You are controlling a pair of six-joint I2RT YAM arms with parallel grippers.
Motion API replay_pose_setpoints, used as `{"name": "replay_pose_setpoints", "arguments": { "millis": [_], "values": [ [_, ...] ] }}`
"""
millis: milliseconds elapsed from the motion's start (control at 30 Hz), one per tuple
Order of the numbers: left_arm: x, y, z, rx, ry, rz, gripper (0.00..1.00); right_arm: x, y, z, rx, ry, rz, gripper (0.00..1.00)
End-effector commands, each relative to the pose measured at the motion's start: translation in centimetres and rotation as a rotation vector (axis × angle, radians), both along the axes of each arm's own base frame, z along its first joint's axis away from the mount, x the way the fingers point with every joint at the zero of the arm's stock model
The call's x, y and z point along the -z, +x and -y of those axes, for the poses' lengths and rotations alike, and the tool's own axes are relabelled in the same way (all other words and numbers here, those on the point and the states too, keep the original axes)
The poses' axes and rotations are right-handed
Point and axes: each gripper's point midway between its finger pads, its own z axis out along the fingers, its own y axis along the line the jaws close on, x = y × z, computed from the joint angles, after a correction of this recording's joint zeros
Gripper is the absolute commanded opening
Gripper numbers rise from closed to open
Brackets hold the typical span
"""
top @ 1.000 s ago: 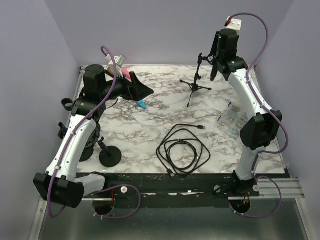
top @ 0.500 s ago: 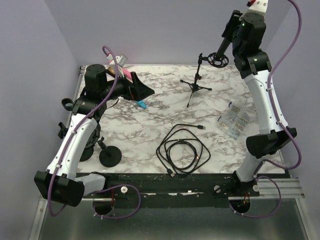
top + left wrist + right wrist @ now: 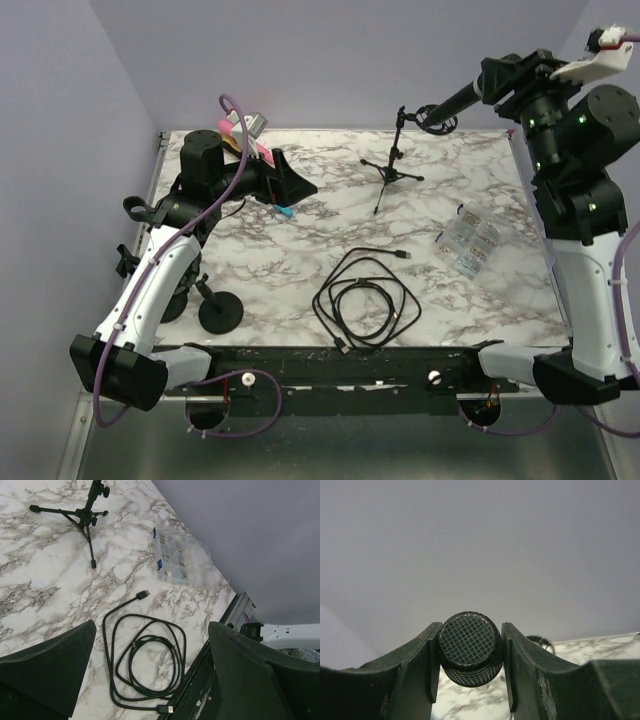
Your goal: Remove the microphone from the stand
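Matt wire-mesh microphone (image 3: pixel 470 647), marbled tabletop (image 3: pixel 290 262)

— How is the table (image 3: pixel 270 262) coloured?
— White marble is seen, veined in grey-brown. The stand (image 3: pixel 391 170) and the cable (image 3: pixel 366 300) are shown in black.
— And the microphone (image 3: pixel 470 649)?
— Black, its head patterned with a fine square mesh. The walls (image 3: pixel 330 60) are tinted pale lavender.

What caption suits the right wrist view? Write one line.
Right gripper holds the microphone, its mesh head facing the camera, marble table beyond.
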Motion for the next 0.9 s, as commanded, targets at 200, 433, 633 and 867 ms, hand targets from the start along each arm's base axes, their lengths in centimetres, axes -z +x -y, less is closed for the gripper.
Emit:
{"name": "replay_pose_setpoints", "arguments": {
  "millis": [200,433,633,867],
  "values": [
    [-0.8,-1.6,1.6,0.061,0.033,0.195,0.98,10.5,-6.9,-9.2,-0.582,0.207,-0.227,0.03],
    [-0.1,-4.8,5.0,0.211,0.080,0.224,0.99,19.7,-8.3,-10.4,-0.659,0.232,-0.406,0.01],
    [1.8,-8.6,8.4,0.320,0.072,0.161,0.98,26.0,-8.6,-12.1,-0.749,0.279,-0.525,0.01],
    [6.9,-9.7,9.8,0.325,0.127,0.043,0.94,28.6,-9.4,-15.0,-0.953,0.382,-0.587,0.01]
  ]
}}
